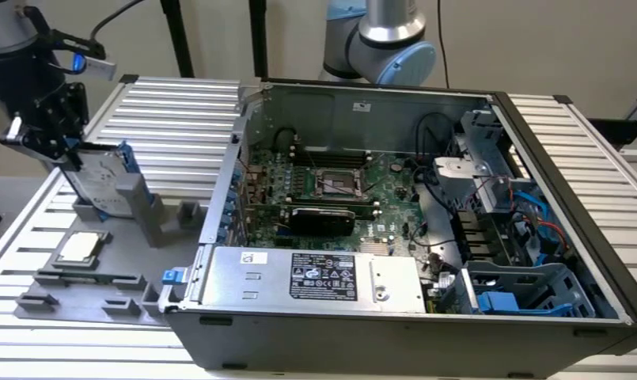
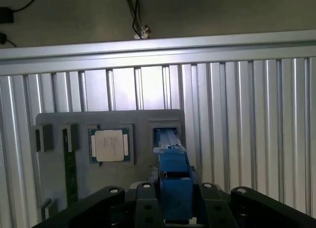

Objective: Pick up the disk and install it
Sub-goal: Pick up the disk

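Observation:
The disk [image 1: 105,186], a silver-grey drive in a blue carrier, stands upright and slightly tilted at the exterior view's left, over a grey stand [image 1: 141,212] on the fixture plate. My gripper [image 1: 73,158] comes down on its upper end, and the black fingers close on it from both sides. In the wrist view the disk's blue carrier edge [image 2: 174,181] runs between my gripper [image 2: 175,210] fingers down towards a rectangular slot [image 2: 165,132] in the plate. Whether the disk's lower end still sits in that slot I cannot tell.
A small square silver chip [image 1: 78,247] [image 2: 109,145] lies on the grey fixture plate [image 1: 86,289]. An open computer case [image 1: 571,198] has a motherboard [image 1: 329,186], a silver box with a black label [image 1: 318,277] and a blue-grey drive bay [image 1: 524,289]. Another arm's base [image 1: 387,39] stands behind.

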{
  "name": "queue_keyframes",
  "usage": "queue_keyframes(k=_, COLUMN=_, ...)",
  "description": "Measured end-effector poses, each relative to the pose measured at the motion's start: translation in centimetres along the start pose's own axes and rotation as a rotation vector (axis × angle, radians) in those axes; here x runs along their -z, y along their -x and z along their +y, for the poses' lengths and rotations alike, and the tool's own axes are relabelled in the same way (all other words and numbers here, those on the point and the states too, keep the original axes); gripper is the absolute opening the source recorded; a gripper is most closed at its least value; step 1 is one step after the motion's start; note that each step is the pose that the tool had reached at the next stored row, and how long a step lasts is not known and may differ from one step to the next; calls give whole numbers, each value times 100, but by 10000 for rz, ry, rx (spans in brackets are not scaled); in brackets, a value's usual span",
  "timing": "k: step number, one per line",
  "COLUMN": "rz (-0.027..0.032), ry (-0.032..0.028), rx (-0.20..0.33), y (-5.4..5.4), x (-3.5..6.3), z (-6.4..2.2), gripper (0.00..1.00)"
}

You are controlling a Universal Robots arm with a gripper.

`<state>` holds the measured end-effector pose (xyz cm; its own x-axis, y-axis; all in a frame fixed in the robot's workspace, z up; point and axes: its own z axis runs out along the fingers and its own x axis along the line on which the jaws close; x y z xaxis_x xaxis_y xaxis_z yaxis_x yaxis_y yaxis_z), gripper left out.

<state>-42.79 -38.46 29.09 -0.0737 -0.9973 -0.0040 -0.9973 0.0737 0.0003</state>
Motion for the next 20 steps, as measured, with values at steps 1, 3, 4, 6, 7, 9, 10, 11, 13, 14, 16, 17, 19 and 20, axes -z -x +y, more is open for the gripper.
queue_keyframes(k=1, rz=0, ry=0, rx=0, y=-6, x=0, z=0, gripper=0)
queue_keyframes(k=3, rz=1, ry=1, rx=0, y=-18, x=0, z=0, gripper=0)
queue_keyframes(k=4, rz=0, ry=0, rx=0, y=-23, x=0, z=0, gripper=0)
queue_keyframes(k=6, rz=0, ry=0, rx=-1, y=-26, x=0, z=0, gripper=0)
queue_keyframes(k=7, rz=0, ry=0, rx=-2, y=-26, x=0, z=0, gripper=0)
queue_keyframes(k=9, rz=0, ry=0, rx=0, y=-27, x=-1, z=0, gripper=0)
queue_keyframes(k=10, rz=0, ry=0, rx=0, y=-27, x=-1, z=0, gripper=0)
queue_keyframes(k=11, rz=0, ry=0, rx=0, y=-27, x=-1, z=0, gripper=0)
queue_keyframes(k=13, rz=0, ry=0, rx=0, y=-27, x=0, z=0, gripper=0)
queue_keyframes(k=14, rz=0, ry=-1, rx=1, y=-26, x=-1, z=0, gripper=0)
queue_keyframes(k=16, rz=-3, ry=0, rx=1, y=-20, x=0, z=0, gripper=0)
queue_keyframes(k=17, rz=-6, ry=1, rx=0, y=-16, x=0, z=1, gripper=0)
queue_keyframes(k=19, rz=-10, ry=0, rx=2, y=-11, x=8, z=0, gripper=0)
queue_keyframes(k=20, rz=-12, ry=-2, rx=1, y=-9, x=19, z=1, gripper=0)
